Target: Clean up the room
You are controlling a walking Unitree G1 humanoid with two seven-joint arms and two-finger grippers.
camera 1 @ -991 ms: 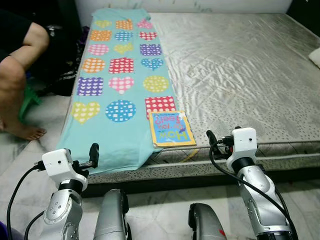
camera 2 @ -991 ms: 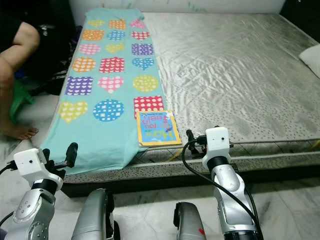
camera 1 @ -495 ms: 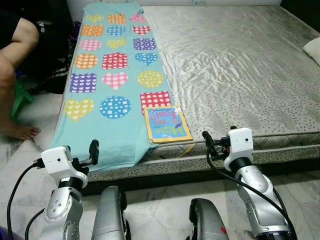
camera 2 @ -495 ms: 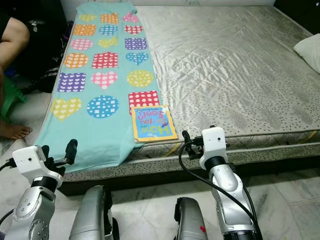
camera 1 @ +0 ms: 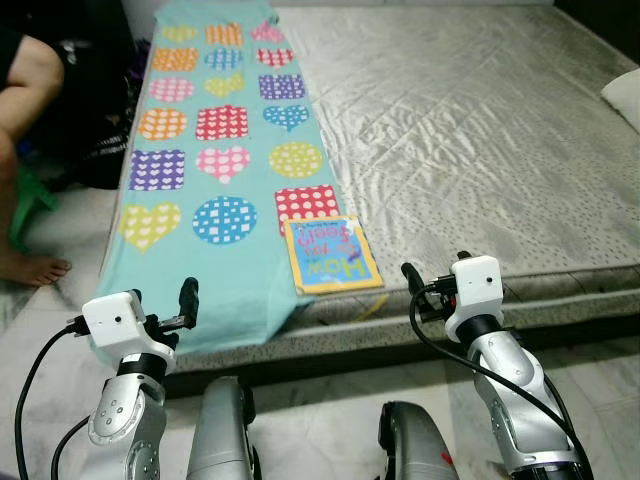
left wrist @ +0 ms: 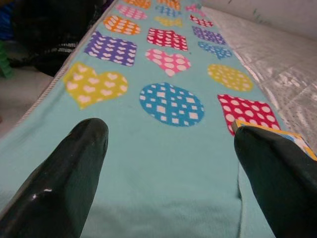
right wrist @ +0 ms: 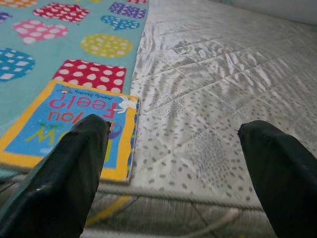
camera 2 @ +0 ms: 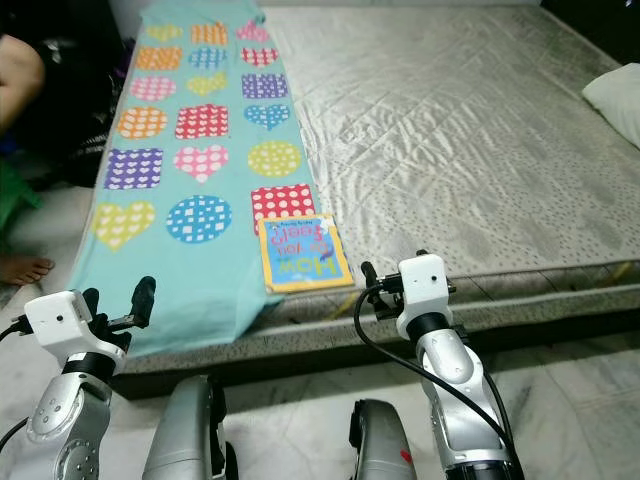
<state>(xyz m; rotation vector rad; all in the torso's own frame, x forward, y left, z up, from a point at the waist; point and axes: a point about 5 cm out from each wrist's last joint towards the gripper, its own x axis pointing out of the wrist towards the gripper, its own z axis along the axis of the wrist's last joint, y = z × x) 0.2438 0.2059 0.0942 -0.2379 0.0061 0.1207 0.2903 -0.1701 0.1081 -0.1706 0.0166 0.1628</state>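
Both claws, left claw point(camera 1: 186, 296) and right claw point(camera 1: 410, 276), hover spread apart and empty before the bed point(camera 1: 480, 130), likely lining up on the book point(camera 1: 331, 253) lying flat at the mattress edge, overlapping the blanket point(camera 1: 215, 170)

Both silver arms are raised in front of the robot, bent at the elbow, with cables looping off the white wrist blocks. The left gripper point(camera 1: 187, 300) sits in the lower left of the head view, its two black fingers point(left wrist: 69, 168) spread wide apart and holding nothing. The right gripper point(camera 1: 409, 276) sits lower right of centre, its fingers point(right wrist: 69, 173) likewise parted and empty.
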